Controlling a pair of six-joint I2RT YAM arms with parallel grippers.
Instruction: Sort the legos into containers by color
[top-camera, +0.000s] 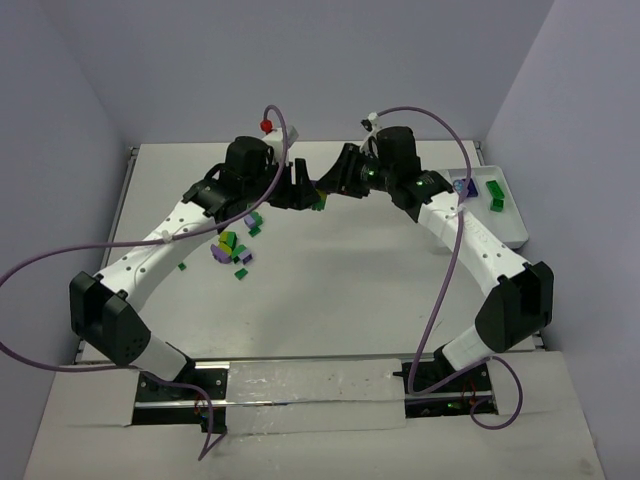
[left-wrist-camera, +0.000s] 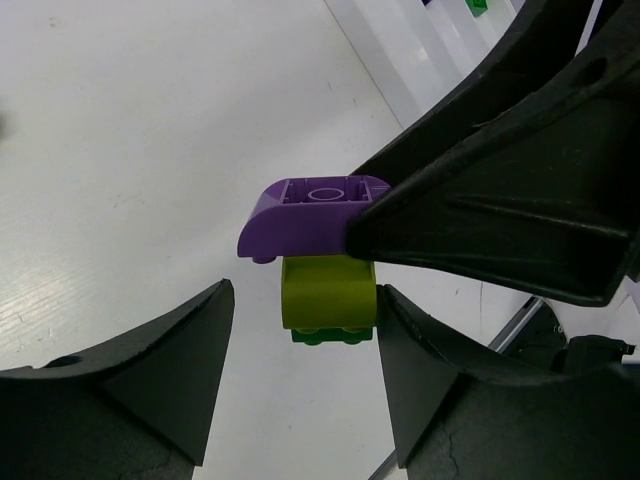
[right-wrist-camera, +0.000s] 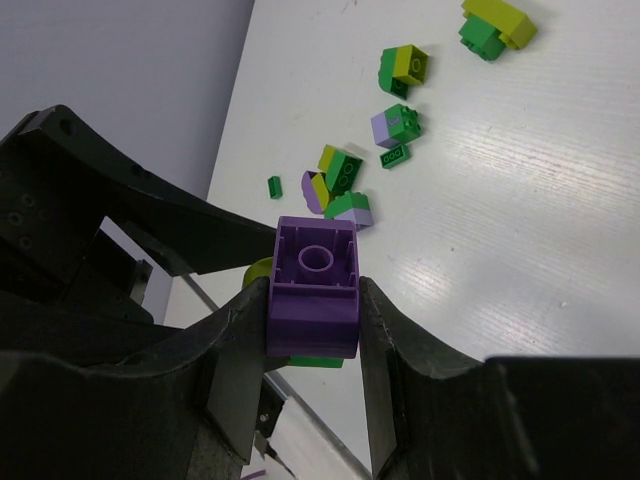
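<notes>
Over the table (top-camera: 330, 300), well apart from the white container (top-camera: 512, 232) at its right edge, the right gripper (right-wrist-camera: 315, 330) clamped the purple brick (left-wrist-camera: 300, 215) atop a stacked piece. The left gripper (left-wrist-camera: 305, 320) stood open astride the yellow-green brick (left-wrist-camera: 328, 290) beneath. Separation step: the left needed to close, then pull.
</notes>
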